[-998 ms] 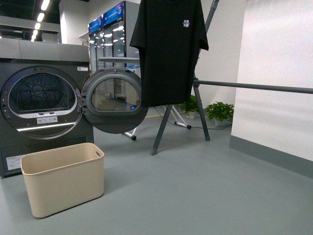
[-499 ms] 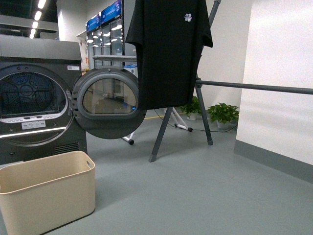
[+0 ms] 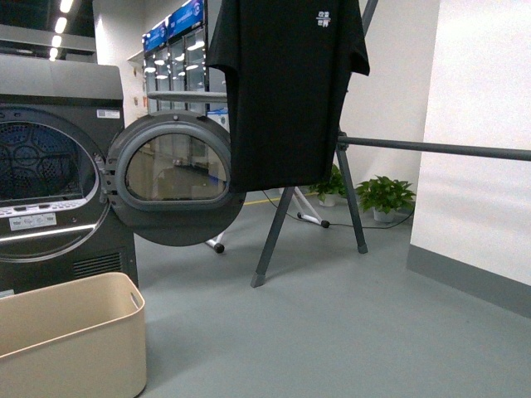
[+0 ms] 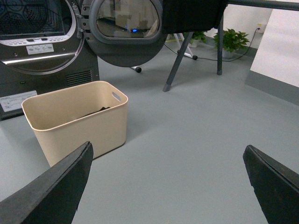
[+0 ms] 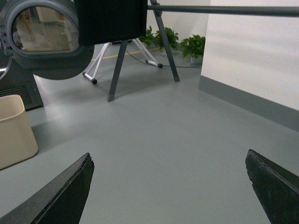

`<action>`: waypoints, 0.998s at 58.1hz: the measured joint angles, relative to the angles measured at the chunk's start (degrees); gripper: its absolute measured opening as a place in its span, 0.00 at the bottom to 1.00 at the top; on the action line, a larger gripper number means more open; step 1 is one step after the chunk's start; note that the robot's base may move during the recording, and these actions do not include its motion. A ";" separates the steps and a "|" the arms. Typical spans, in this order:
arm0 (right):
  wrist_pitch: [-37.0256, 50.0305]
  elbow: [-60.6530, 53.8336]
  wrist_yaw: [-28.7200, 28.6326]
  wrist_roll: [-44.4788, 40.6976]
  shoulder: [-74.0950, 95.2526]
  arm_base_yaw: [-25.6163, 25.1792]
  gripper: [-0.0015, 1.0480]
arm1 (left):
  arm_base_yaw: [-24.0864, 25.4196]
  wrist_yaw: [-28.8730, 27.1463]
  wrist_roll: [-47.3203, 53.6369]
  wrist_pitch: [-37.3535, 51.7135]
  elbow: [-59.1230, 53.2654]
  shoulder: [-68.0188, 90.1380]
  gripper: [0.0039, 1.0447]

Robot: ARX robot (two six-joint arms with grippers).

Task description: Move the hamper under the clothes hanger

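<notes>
My left pincer (image 4: 168, 147) and right pincer (image 5: 169, 155) both hang released, empty — I see the hamper (image 4: 84, 126) ahead-left by the dryer (image 3: 50, 83), nearer my left arm, well apart from the clothes hanger (image 3: 270, 240) rightward.

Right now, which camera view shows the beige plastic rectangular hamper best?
The left wrist view: the whole beige plastic rectangular hamper shows, with rim, one handle slot and inside. The front view cuts it off at the picture's lower left corner; the right wrist view catches only one end.

Bare floor (image 3: 332, 332) between hamper (image 3: 66, 332) and clothes hanger (image 3: 270, 240)
</notes>
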 joint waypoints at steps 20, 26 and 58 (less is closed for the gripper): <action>0.00 0.00 -0.09 0.00 0.00 0.00 0.92 | 0.00 0.02 -0.02 -0.02 0.00 0.02 0.94; 0.00 0.00 -0.07 0.00 0.00 0.00 0.92 | 0.00 -0.02 -0.02 -0.02 0.00 0.00 0.94; 0.00 0.00 -0.09 0.00 0.00 0.00 0.92 | 0.00 -0.04 -0.02 -0.02 0.00 0.00 0.94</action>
